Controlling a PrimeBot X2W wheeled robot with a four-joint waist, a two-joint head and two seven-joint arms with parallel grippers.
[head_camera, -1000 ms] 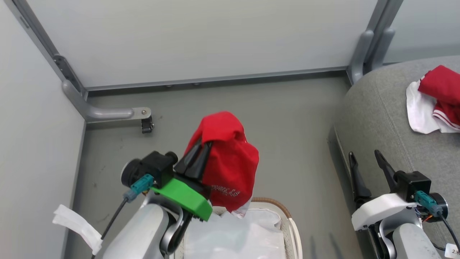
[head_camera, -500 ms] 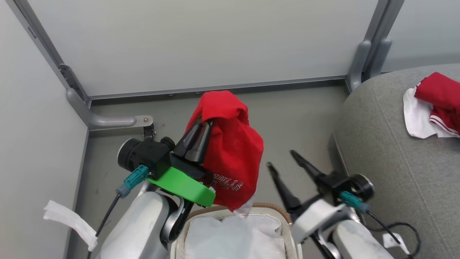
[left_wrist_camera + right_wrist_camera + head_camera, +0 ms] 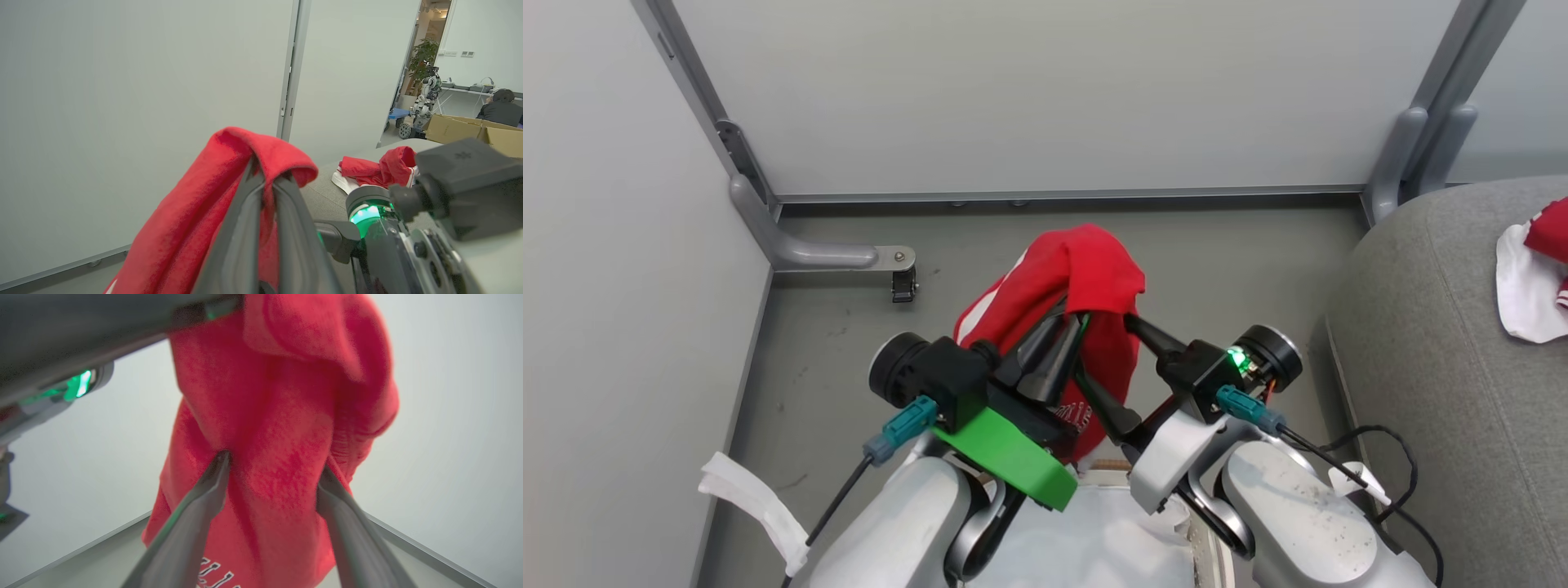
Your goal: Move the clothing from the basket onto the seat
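My left gripper [image 3: 1054,339] is shut on the red shirt [image 3: 1094,269], which hangs from its fingertips above the basket; its grip also shows in the left wrist view [image 3: 267,183]. My right gripper [image 3: 1107,351] is open, one finger on each side of the hanging shirt [image 3: 286,416], tips touching the fabric [image 3: 273,465]. White lettering shows low on the shirt. A strip of the basket's brown rim [image 3: 1112,465] and its white liner [image 3: 1086,531] lie below my arms. The red-and-white garment [image 3: 1535,278] rests on the grey seat [image 3: 1437,351] at the right.
Pale partition walls [image 3: 1045,90] close the back and left, with a grey metal foot and caster [image 3: 898,282] on the floor. Grey floor lies between basket and seat. In the left wrist view, a person [image 3: 500,110] sits far off beside cardboard boxes [image 3: 457,126].
My right gripper has swung left from beside the seat to the hanging shirt and now straddles it. The left gripper still holds the shirt. The head camera has shifted.
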